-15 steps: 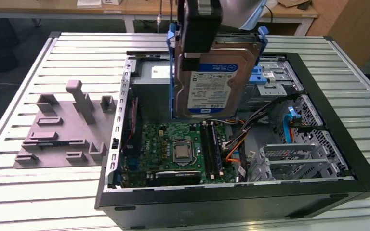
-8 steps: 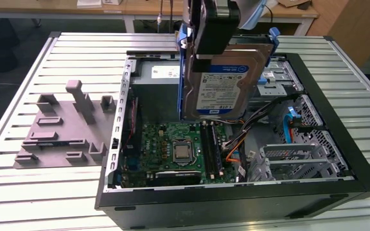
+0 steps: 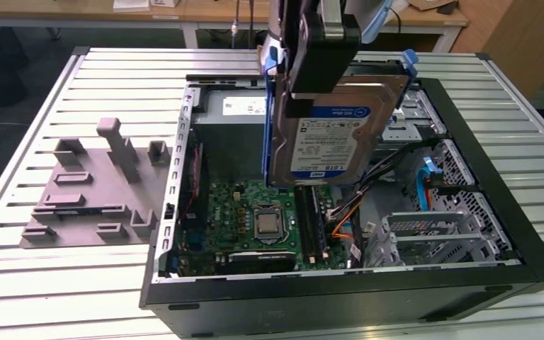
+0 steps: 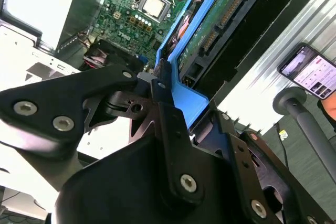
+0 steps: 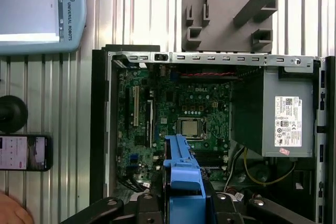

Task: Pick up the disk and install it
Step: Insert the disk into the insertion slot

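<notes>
Arm hangs from above; gripper [image 3: 302, 99] pointing downward, jaws clamped on disk [image 3: 333, 134] top edge.

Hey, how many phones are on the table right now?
1: a phone lies screen-up on the slatted table, beside the open computer case. Others could be hidden from these views.

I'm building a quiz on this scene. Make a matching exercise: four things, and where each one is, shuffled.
Things: 1 disk; 2 grey fixture; 3 processor; 4 power supply.
Places: A on the motherboard; B on the table, outside the case; C held by the gripper above the open case; D inside the case, white sticker on it.
Pairs: 1-C; 2-B; 3-A; 4-D.
</notes>
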### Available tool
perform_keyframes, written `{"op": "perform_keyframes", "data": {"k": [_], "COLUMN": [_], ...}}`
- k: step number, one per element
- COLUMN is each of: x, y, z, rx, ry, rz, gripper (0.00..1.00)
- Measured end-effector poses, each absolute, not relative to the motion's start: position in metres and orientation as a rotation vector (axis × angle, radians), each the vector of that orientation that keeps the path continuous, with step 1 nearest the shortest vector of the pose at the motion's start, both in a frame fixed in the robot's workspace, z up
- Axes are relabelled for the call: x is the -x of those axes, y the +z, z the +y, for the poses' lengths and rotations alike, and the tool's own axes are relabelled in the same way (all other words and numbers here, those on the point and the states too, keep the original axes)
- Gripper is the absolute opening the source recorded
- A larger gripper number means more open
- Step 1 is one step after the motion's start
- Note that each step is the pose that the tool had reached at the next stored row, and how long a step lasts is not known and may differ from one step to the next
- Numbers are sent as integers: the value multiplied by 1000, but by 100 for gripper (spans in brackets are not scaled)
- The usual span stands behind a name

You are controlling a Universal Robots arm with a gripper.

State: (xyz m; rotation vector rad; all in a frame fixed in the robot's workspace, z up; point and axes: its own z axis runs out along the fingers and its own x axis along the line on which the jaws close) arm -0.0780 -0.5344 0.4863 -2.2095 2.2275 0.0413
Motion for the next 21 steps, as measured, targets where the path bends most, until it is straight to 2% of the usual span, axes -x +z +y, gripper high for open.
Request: {"op": "perform_keyframes", "data": {"k": [12,21], "x": [60,57], "y": [486,484], "z": [-542,-564], "rx": [2209,2209], "ry": [41,41], "rz": [2227,2227], "gripper": [37,37]}}
